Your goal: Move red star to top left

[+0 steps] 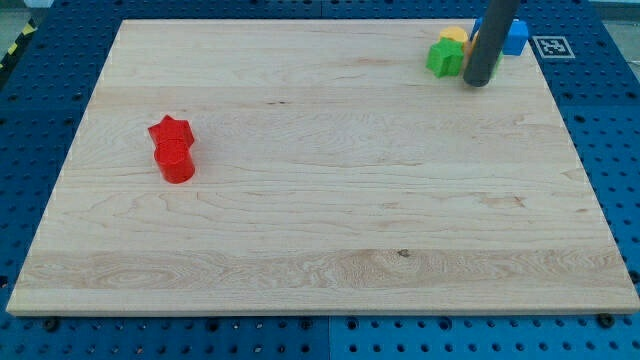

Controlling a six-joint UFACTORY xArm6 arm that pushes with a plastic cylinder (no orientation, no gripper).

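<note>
1. The only marking is a black-and-white square tag (pixel 553 46) on the blue pegboard (pixel 40 100) beyond the counter's (pixel 330 220) top right corner; no words can be read on it.
2. No containers show.
3. The red star (pixel 170 131) lies at the view's left, touching a red cylinder (pixel 177 162) just below it.
4. My tip (pixel 479 81) rests near the top right, just beside a green block (pixel 445 58), with yellow (pixel 454 36) and blue (pixel 514 36) blocks behind.
5. The rod carries no jaws and holds nothing.

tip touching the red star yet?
No: my tip sits at the view's top right beside the green block, far across the board from the red star at the view's left.
</note>
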